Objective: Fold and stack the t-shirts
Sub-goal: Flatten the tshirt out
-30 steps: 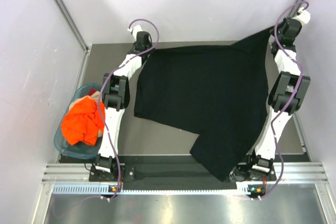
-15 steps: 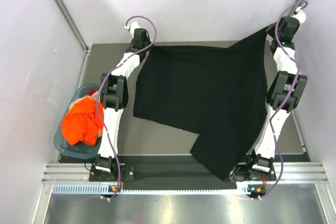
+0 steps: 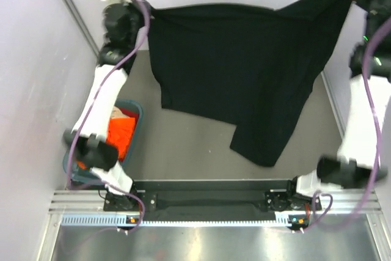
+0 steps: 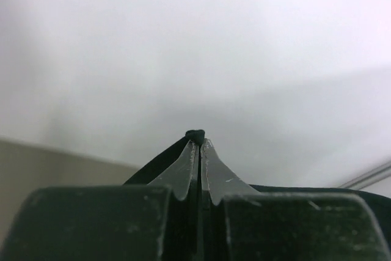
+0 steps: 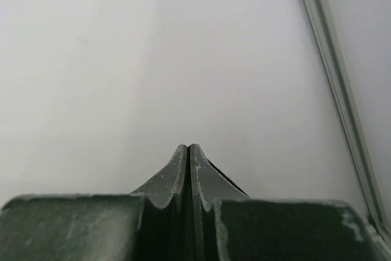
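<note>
We hold the black t-shirt spread above the table, left hand and right hand each pinching a top corner, so it hangs flat for folding; the orange t-shirt sits in the basket.

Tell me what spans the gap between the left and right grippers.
The black t-shirt, stretched from left gripper to right gripper, each shut on an edge; seen in the top view.
</note>
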{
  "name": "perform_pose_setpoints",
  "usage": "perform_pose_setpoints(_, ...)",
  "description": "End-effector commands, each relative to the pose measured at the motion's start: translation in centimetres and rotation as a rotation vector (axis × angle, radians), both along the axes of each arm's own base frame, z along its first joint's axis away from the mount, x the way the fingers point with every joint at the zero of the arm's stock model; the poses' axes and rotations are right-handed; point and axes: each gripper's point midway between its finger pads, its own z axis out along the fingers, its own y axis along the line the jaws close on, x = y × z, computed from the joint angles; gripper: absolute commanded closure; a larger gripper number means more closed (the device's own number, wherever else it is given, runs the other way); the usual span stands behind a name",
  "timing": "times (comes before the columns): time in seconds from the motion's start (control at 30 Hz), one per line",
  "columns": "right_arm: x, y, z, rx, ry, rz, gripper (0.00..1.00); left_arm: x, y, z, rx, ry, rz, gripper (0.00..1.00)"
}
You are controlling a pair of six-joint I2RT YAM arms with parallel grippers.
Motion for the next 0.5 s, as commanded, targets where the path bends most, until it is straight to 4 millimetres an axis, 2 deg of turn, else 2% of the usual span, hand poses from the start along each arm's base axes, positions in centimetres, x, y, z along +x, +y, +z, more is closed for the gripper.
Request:
perform_pose_setpoints(0.0, -11.2, 1.6, 7.2, -0.021, -0.178, -0.060, 1.00, -9.3, 3.5, 10.6, -0.004, -0.232, 0.063, 1.00)
perform_pose_setpoints(0.03, -13.2, 1.9, 8.0, -0.021, -0.203, -0.068, 1.00, -10.9, 4.0, 11.3, 0.002, -0.244, 0.076, 1.00)
perform_pose_setpoints(0.07, -17.0, 2.7, 9.6, -0.029, -0.250, -0.071, 1.00, -12.4, 4.4, 12.2, -0.001, -0.263, 0.082, 1.00)
perform_pose_setpoints(0.1, -18.8, 3.1, 10.2, -0.032, -0.270, -0.074, 1.00, -15.8, 5.2, 14.6, -0.012, -0.320, 0.091, 1.00)
perform_pose_setpoints(0.13, -21.0, 3.5, 11.3, -0.037, -0.305, -0.080, 1.00, -17.4, 5.7, 15.5, -0.011, -0.342, 0.101, 1.00)
perform_pose_setpoints(0.17, -24.2, 4.2, 12.3, -0.047, -0.340, -0.086, 1.00, -20.5, 6.7, 17.1, -0.023, -0.380, 0.121, 1.00)
perform_pose_setpoints(0.2, -25.9, 4.6, 12.9, -0.051, -0.364, -0.087, 1.00, -21.8, 7.1, 17.9, -0.026, -0.399, 0.130, 1.00)
perform_pose_setpoints(0.23, -28.5, 5.1, 14.3, -0.060, -0.414, -0.093, 1.00, -23.2, 7.6, 18.6, -0.022, -0.417, 0.142, 1.00)
perform_pose_setpoints(0.3, -33.2, 5.9, 16.1, -0.075, -0.485, -0.109, 1.00, -26.9, 8.8, 21.0, -0.025, -0.476, 0.169, 1.00)
perform_pose_setpoints(0.33, -34.7, 6.2, 16.6, -0.080, -0.509, -0.114, 1.00, -28.7, 9.2, 22.5, -0.030, -0.514, 0.175, 1.00)
perform_pose_setpoints(0.4, -38.4, 6.9, 17.9, -0.085, -0.579, -0.123, 1.00, -31.2, 9.9, 23.8, -0.032, -0.554, 0.193, 1.00)
perform_pose_setpoints(0.47, -40.9, 7.3, 18.6, -0.084, -0.629, -0.129, 1.00, -33.7, 10.7, 25.0, -0.050, -0.598, 0.208, 1.00)
